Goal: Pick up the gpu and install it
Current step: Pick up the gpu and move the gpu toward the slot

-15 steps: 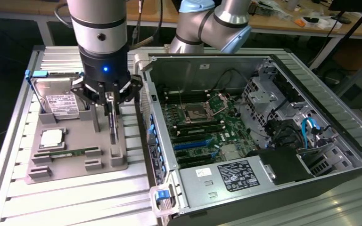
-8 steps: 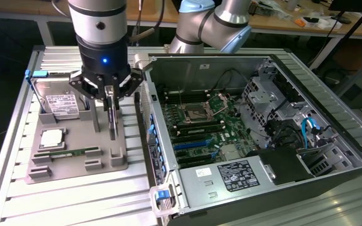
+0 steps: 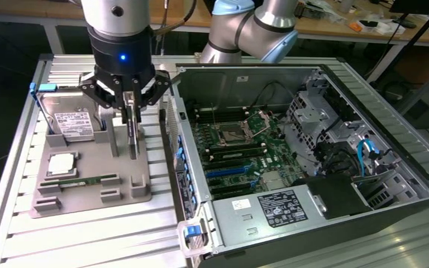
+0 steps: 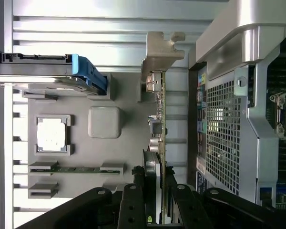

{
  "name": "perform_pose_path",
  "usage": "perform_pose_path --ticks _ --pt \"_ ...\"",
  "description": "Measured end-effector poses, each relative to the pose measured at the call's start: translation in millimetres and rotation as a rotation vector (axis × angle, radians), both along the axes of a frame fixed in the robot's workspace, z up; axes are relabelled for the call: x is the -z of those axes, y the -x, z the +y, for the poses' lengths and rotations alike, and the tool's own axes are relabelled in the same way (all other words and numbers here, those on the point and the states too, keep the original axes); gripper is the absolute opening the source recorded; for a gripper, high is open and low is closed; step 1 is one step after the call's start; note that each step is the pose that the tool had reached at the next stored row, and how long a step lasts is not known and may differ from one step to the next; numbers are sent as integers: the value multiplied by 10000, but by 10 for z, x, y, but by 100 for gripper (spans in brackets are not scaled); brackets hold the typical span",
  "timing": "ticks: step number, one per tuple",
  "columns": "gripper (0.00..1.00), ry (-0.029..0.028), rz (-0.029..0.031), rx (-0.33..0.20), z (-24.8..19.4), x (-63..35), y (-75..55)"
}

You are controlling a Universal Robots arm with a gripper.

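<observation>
Pinching the gpu on edge between narrowed jaws, over the grey tray on the worktop, beside the open case; probably needing a firm, upright hold; guarding the silver bracket against snagging the tray's posts.

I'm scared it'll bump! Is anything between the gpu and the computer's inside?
Yes. The case wall stands between the gpu, held in the jaws at the gray tray, and the motherboard. The case is open above.

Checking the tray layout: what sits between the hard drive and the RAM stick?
The CPU, in its own tray pocket; the exterior view shows it.
</observation>
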State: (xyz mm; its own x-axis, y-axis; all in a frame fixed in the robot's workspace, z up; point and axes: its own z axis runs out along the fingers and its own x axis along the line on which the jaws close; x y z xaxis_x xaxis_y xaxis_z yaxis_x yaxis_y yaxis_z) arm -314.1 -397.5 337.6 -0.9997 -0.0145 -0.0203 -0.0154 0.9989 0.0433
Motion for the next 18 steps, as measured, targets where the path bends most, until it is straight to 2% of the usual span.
perform_pose_path --ticks 12,18 --pt "27 0 0 -2 1 -227 -22" --pt "27 0 0 -3 5 -416 -29"
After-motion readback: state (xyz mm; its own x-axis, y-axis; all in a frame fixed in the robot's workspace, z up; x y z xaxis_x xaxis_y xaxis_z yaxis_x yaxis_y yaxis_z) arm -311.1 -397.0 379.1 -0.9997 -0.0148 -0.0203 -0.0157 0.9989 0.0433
